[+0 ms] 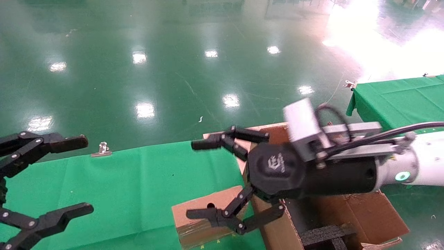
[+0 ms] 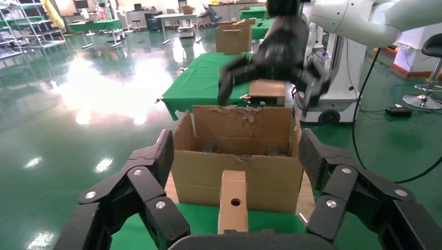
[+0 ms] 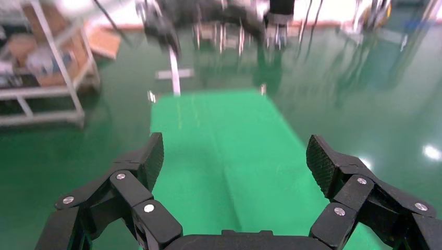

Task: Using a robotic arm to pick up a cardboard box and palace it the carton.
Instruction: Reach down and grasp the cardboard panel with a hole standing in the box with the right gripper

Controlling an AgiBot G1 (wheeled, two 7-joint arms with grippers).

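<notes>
Green cloth is covering the tabletop [image 1: 121,184] we are working over. Nearest us, the small flat brown cardboard box [image 1: 203,217] is lying beside the large torn-edged brown carton [image 1: 367,211], just below our right pincer [image 1: 229,180], which is hanging spread and empty. Our all-black left pincer [image 1: 69,175] is waiting spread, well apart.

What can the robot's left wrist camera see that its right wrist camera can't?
Only the left wrist view shows the small cardboard box with its round hole, standing before the big carton, and the right gripper open above the carton. Only the right wrist view shows a bare stretch of green table with no boxes. Both show open black fingers up close, green cloth and shiny green floor.
</notes>
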